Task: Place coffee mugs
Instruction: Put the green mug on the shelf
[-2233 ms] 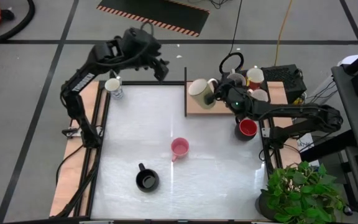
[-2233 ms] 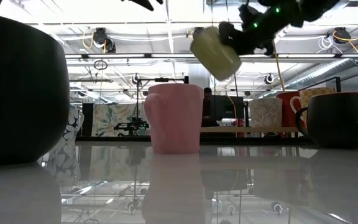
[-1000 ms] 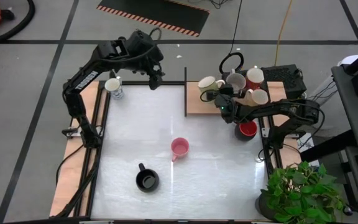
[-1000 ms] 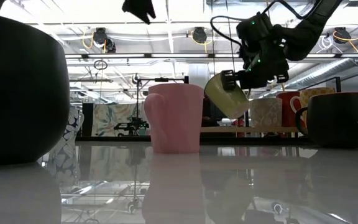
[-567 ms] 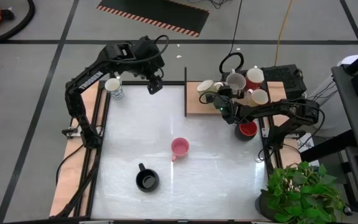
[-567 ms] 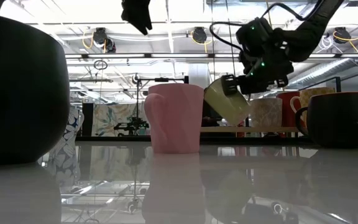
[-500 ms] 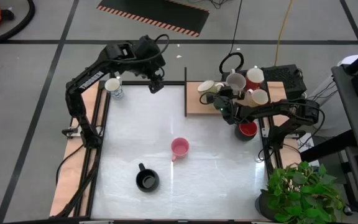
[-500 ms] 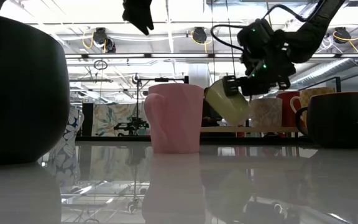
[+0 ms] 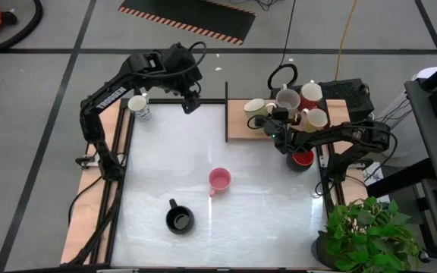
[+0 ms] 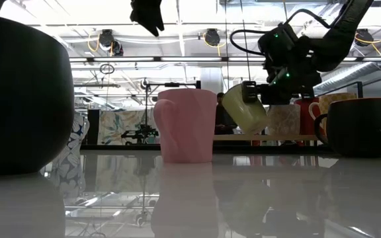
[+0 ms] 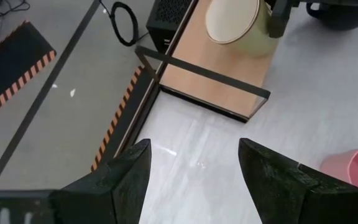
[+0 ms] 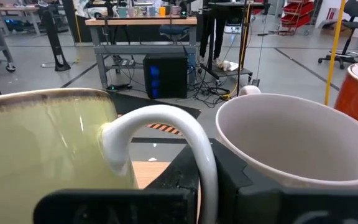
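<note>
My right gripper [image 9: 269, 116] is shut on a cream mug [image 9: 254, 106] over the wooden tray [image 9: 237, 129] at the table's far right; the low view shows the cream mug [image 10: 245, 109] tilted. A white mug [image 9: 287, 98], a red one [image 9: 310, 94] and another cream one [image 9: 317, 117] stand on the tray. A pink mug [image 9: 219, 180] and a black mug [image 9: 179, 221] stand on the white table. A blue-marked mug [image 9: 138, 105] sits on the white table's far left corner. My left gripper [image 9: 190, 106] hangs open above the far edge, touching nothing. My right gripper holds the cream mug by its white loop handle [image 12: 166, 127], pinched between the two fingers, which come roughly level from the table's right side. The mug is tilted just above the tray; whether its base touches the board I cannot tell.
A dark mug with a red inside [image 9: 302, 158] stands on the table just near the tray, under my right arm. The tray has a thin upright black frame [image 11: 197, 71] on its left side. A potted plant [image 9: 370, 231] stands off the table's near right corner.
My right gripper has sunk a little toward the tray and shifted slightly to the right, carrying the cream mug with it; the mug hangs lower and closer to the other mugs. My left gripper has drifted slightly toward the near edge, still open.
</note>
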Robot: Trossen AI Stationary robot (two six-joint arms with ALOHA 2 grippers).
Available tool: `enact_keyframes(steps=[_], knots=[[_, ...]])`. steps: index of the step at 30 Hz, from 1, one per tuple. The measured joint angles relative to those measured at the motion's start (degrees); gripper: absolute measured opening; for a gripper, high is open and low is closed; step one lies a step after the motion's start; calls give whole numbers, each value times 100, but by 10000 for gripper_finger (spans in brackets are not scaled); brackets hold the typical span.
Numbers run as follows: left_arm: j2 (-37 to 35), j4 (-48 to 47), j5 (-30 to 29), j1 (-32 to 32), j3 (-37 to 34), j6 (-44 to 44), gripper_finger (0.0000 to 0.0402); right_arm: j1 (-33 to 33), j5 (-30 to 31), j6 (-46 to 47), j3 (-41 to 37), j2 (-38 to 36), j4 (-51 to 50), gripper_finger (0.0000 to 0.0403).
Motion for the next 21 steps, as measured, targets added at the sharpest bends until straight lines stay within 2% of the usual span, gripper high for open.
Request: enact_keyframes(steps=[4,11,17,21], knots=[[0,0,-2,42,0,12,245,1,-1,-19,0,0,-13,16],[0,-25,-7,94,0,9,245,51,-23,-323,-7,-68,-79,72],[0,-138,-7,105,0,-72,245,159,-621,-389,-9,-369,-167,118],[0,-177,-7,105,0,-146,245,179,-1263,-395,-7,-502,-392,128]])
